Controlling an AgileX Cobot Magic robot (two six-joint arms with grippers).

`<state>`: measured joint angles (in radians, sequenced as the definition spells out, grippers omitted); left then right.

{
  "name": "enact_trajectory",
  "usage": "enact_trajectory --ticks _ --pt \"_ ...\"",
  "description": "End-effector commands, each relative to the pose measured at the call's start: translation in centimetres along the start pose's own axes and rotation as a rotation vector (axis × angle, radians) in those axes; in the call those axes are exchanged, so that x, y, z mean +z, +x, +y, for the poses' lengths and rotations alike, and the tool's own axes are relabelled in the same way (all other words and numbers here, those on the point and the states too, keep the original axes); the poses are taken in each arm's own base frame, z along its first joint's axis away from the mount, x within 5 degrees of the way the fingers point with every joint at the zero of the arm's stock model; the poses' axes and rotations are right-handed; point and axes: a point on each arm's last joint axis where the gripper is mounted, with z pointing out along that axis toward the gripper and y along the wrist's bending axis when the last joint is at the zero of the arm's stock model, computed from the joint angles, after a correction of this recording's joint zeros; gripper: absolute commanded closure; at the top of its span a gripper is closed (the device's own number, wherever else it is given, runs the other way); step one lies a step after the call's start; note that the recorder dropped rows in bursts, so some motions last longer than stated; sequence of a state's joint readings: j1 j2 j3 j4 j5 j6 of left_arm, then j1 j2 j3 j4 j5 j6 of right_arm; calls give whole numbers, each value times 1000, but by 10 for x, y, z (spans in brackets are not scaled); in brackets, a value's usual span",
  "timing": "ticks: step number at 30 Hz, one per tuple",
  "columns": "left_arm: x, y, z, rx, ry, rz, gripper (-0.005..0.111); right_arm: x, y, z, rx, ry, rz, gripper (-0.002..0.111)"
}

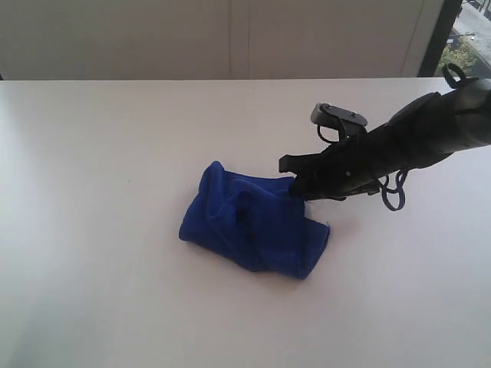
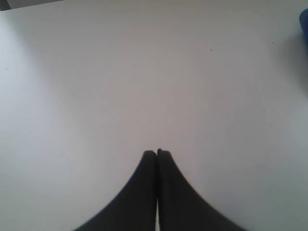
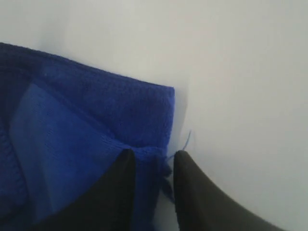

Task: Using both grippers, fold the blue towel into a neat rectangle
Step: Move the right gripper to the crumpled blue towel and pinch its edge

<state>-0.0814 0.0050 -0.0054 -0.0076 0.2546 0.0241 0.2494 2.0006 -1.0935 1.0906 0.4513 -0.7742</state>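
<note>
The blue towel (image 1: 253, 218) lies crumpled in a lump at the middle of the white table (image 1: 100, 192). My right gripper (image 1: 295, 184) reaches in from the right and sits low at the towel's upper right edge. In the right wrist view its fingers (image 3: 153, 154) stand apart around a corner fold of the towel (image 3: 86, 125); cloth fills part of the gap, and bare table shows beside one finger. The left gripper (image 2: 157, 152) is shut on nothing above bare table, and a sliver of the towel (image 2: 304, 21) shows at that view's edge. The left gripper is out of the exterior view.
A pale wall runs behind the table's far edge (image 1: 230, 79), with a window strip (image 1: 464, 38) at the back right. The right arm (image 1: 430, 130) and its cables (image 1: 395, 192) slant over the table's right side.
</note>
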Motion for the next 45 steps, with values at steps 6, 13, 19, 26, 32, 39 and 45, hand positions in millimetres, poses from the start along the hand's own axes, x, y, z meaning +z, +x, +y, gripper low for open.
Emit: enact_trajectory --ticks 6,13,19,26,32,39,45 --pt "0 1 -1 -8 4 -1 107 -1 1 4 2 -33 21 108" --pt "0 1 -1 -8 4 -1 107 -13 -6 9 -26 -28 -27 108" --pt "0 1 -1 -8 4 -1 107 -55 -16 35 -219 -89 -94 108" --pt "0 1 -1 -8 4 -1 107 -76 -6 51 -330 -173 -23 108" --pt "0 1 -1 -8 4 -1 107 -61 -1 46 -308 -149 0 108" --pt "0 1 -1 -8 4 -1 107 -57 1 46 -305 -157 18 108" --pt "0 -5 1 45 -17 -75 107 -57 1 46 -304 -159 19 108"
